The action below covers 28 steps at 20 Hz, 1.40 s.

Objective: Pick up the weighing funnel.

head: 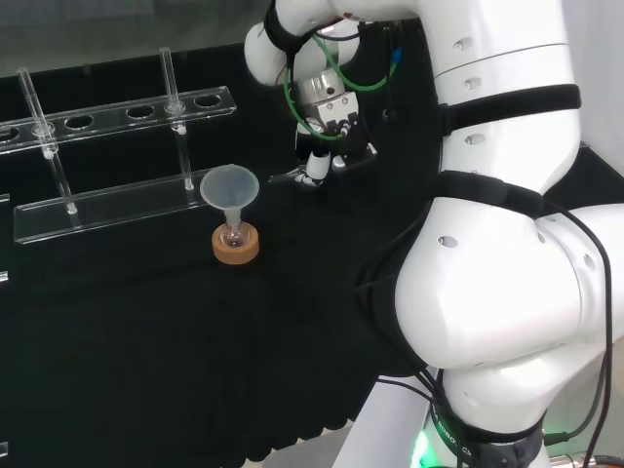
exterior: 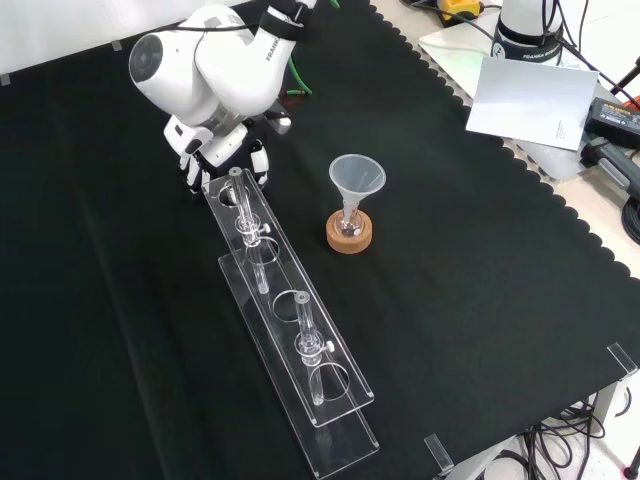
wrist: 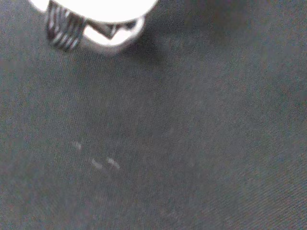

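My hand (exterior: 215, 148) hangs low over the black cloth at the far end of the clear rack (exterior: 290, 330) in the front view. Its black and white fingers (exterior: 190, 168) point down at the cloth, spread and fairly straight, with nothing plainly between them. In the head view the hand (head: 327, 132) is right of the rack (head: 117, 200), and a thin pale sliver (head: 286, 178) juts left from a fingertip (head: 314, 170); I cannot tell what it is. The wrist view looks at bare cloth close up, with a few faint glints (wrist: 98, 162) and a blurred white part of the hand (wrist: 93, 19).
The big funnel (exterior: 356, 180) stands mouth up in a small flask on a cork ring (exterior: 349, 235), right of the rack in the front view. Two glass tubes (exterior: 240, 205) stand in the rack. Paper and cables (exterior: 530, 95) lie beyond the cloth's edge.
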Tool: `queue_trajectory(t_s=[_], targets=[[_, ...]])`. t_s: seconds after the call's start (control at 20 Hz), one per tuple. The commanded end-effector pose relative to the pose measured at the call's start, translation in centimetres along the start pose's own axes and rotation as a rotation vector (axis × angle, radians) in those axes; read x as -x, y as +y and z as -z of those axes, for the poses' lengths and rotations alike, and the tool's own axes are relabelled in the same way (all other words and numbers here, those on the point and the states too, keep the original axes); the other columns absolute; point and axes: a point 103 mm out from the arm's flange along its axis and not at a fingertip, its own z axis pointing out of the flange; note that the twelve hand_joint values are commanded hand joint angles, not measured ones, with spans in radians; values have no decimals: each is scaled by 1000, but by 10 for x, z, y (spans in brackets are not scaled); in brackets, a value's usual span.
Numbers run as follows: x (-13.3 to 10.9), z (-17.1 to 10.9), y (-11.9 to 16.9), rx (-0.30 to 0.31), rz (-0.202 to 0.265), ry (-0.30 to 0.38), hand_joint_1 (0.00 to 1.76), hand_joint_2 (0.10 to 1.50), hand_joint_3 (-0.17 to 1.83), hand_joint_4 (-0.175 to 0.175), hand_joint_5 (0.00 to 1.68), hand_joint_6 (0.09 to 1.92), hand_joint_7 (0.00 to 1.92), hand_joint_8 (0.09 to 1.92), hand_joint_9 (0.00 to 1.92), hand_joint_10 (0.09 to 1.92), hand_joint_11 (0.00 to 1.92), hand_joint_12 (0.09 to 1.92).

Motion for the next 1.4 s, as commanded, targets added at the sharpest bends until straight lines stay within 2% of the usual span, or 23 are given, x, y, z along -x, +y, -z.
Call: queue_trajectory(t_s=[0.05, 0.35, 0.65, 0.9, 1.4], targets=[[8, 18, -6, 26, -7, 51, 1128, 599, 745, 175, 1295, 675, 480, 627, 733, 509, 496, 1294], [13, 22, -13, 26, -5, 71, 1125, 609, 729, 175, 1289, 677, 474, 631, 741, 506, 520, 1276], [19, 28, -23, 69, 6, 77, 1124, 614, 719, 175, 1288, 675, 472, 634, 748, 505, 540, 1265], [26, 46, -36, 106, 0, 81, 1124, 619, 710, 175, 1288, 672, 470, 638, 758, 502, 567, 1245], [32, 82, -78, 161, -46, 57, 1124, 624, 702, 175, 1285, 674, 479, 646, 773, 491, 607, 1208]])
